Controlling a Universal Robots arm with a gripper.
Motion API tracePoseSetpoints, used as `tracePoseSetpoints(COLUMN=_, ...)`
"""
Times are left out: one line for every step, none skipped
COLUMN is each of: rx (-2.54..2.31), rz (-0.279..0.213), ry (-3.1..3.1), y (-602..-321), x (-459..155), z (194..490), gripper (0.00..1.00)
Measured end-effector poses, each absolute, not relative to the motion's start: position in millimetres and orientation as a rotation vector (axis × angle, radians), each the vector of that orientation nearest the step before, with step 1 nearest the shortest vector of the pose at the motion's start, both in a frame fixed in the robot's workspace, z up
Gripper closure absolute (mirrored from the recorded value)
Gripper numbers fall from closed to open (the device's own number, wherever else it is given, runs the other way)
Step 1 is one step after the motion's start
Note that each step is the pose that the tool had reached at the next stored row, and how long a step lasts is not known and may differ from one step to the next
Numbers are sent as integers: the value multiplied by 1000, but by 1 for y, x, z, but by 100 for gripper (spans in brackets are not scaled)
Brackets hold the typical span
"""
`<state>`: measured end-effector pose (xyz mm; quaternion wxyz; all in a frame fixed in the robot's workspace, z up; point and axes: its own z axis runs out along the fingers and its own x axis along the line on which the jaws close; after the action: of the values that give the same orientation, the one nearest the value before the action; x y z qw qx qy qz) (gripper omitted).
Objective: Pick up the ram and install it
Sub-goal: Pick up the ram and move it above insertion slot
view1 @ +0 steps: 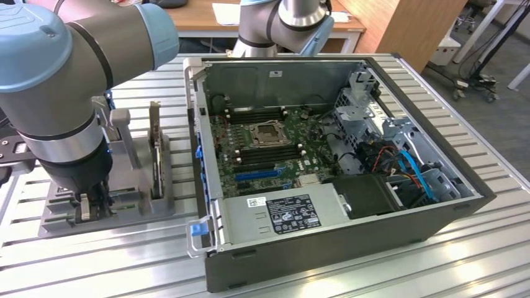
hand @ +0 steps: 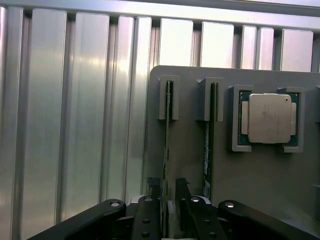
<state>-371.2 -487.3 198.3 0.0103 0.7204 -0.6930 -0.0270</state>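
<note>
We saw the gripper [hand: 168, 186] low over the grey holder [hand: 260, 175], its fingers [hand: 156, 187] apart on either side of the ram [hand: 167, 125] and not clamped on it. The ram stood on edge in its slot, beside a second stick [hand: 210, 125] and a processor [hand: 269, 118]. The open computer case [view1: 331, 248] sat nearby.

Green ram [hand: 167, 131], grey holder [hand: 260, 175], silver ribbed table [hand: 75, 125].

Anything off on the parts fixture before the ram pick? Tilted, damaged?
Nothing stands out. The ram and second ram stick stand straight in their slots on the grey fixture, CPU flat in its pocket. The gripper straddles the ram, jaws open.
</note>
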Motion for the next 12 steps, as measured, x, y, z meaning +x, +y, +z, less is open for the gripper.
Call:
tracePoseSetpoints(rx=2249, rz=-84, ry=-2163, y=-487, x=-371, z=198, gripper=75)
tracePoseSetpoints(rx=2249, rz=-84, ry=-2163, y=-487, x=-371, z=198, gripper=75)
tracePoseSetpoints(rx=2249, rz=-84, ry=-2163, y=-487, x=-371, z=198, gripper=75)
tracePoseSetpoints(rx=2249, rz=-84, ry=-2163, y=-487, x=-371, z=198, gripper=75)
tracePoseSetpoints(rx=2249, rz=-84, ry=-2163, y=-487, x=-371, z=198, gripper=75)
tracePoseSetpoints(rx=2249, rz=-84, ry=-2163, y=-487, x=-371, z=198, gripper=75)
tracePoseSetpoints(rx=2249, rz=-84, ry=-2163, y=-487, x=-371, z=199, gripper=75)
tracePoseSetpoints(rx=2248, rz=-84, ry=-2163, y=-487, x=-371, z=200, gripper=75)
tracePoseSetpoints(rx=2249, rz=-84, ry=-2163, y=-487, x=-371, z=200, gripper=75)
tracePoseSetpoints(rx=2249, rz=-84, ry=-2163, y=-487, x=-371, z=201, gripper=75)
tracePoseSetpoints(rx=2249, rz=-84, ry=-2163, y=-487, x=-371, z=201, gripper=75)
tracePoseSetpoints(rx=2249, rz=-84, ry=-2163, y=-487, x=-371, z=201, gripper=75)
